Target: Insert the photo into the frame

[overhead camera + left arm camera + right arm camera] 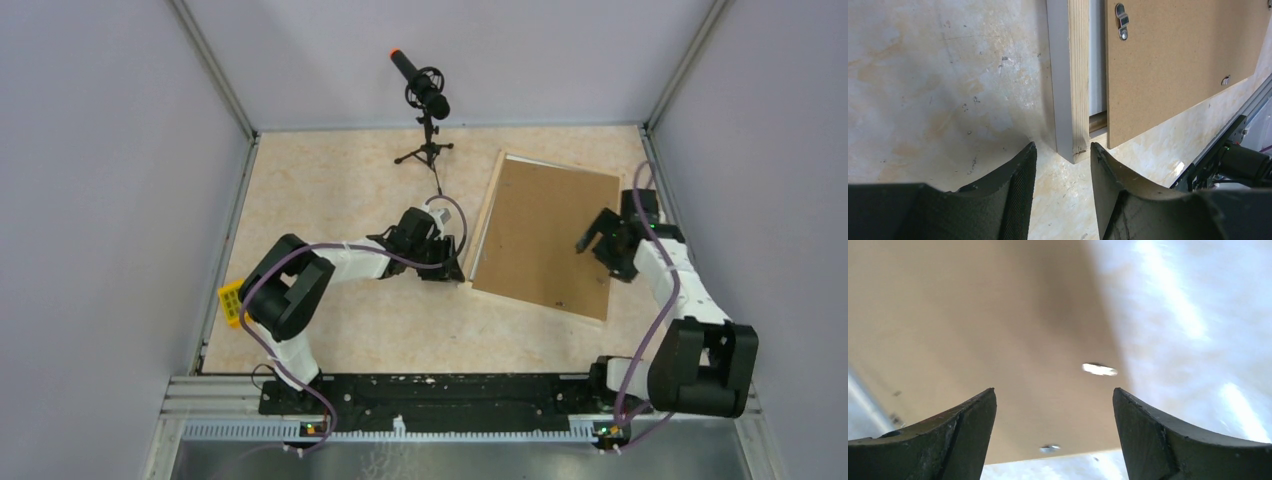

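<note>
Seen from above, the large rectangular picture frame with a narrow pale wood border [486, 218] lies flat and skewed on the right half of the beige marbled table [330, 190]. A plain brown flat backing board [550, 235] lies over it and a black microphone on a small tripod [427, 100] stands at the far middle. The left gripper [448, 268] is at the frame's near left corner, and the right gripper [595, 245] hovers over the board's right side.

In the left wrist view the left gripper [1063, 146] has its fingers parted and empty, with the picture frame [1073, 75] corner just ahead of the gap. The backing board [1188, 60], which carries a small silver metal hanger [1121, 21], sits shifted right and bares a pale strip; the photo itself cannot be made out.

The blurred right wrist view shows the right gripper [1054, 392] spread wide, holding nothing, above the backing board [973, 315] near its edge with the table [1198, 315].
</note>
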`<action>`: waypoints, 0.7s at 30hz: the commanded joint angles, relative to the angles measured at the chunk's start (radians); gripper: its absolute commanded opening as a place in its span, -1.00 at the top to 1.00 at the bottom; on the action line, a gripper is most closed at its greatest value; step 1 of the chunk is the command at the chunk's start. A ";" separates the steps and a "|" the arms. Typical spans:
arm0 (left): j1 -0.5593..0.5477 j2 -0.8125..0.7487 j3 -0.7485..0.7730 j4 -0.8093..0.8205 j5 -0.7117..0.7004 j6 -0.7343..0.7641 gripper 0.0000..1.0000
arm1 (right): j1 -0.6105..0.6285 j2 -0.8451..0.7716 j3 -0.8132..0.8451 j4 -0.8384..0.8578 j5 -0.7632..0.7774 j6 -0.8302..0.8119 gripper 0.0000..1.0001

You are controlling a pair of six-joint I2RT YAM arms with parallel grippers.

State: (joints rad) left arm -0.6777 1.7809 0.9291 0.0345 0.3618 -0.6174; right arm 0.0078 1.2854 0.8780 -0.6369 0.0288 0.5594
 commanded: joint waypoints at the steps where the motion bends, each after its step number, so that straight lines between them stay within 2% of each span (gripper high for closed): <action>1: -0.001 0.024 0.024 -0.023 0.004 0.016 0.00 | -0.181 -0.097 -0.035 -0.191 0.003 -0.040 -0.70; 4: -0.001 0.025 0.018 -0.018 0.004 0.018 -0.01 | -0.231 -0.081 -0.044 -0.228 0.029 0.050 -0.71; 10: -0.001 0.013 0.016 -0.022 0.012 0.038 -0.02 | -0.262 -0.045 -0.127 -0.227 -0.022 0.082 -0.66; 16: 0.000 0.007 0.017 -0.022 0.018 0.046 -0.03 | -0.262 -0.055 -0.183 -0.193 -0.092 0.086 -0.55; 21: 0.000 0.026 0.017 -0.013 0.028 0.045 -0.03 | -0.257 -0.071 -0.184 -0.189 -0.152 0.084 -0.37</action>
State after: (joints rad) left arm -0.6777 1.7851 0.9333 0.0322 0.3817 -0.5968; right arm -0.2455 1.2396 0.6868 -0.8436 -0.0475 0.6289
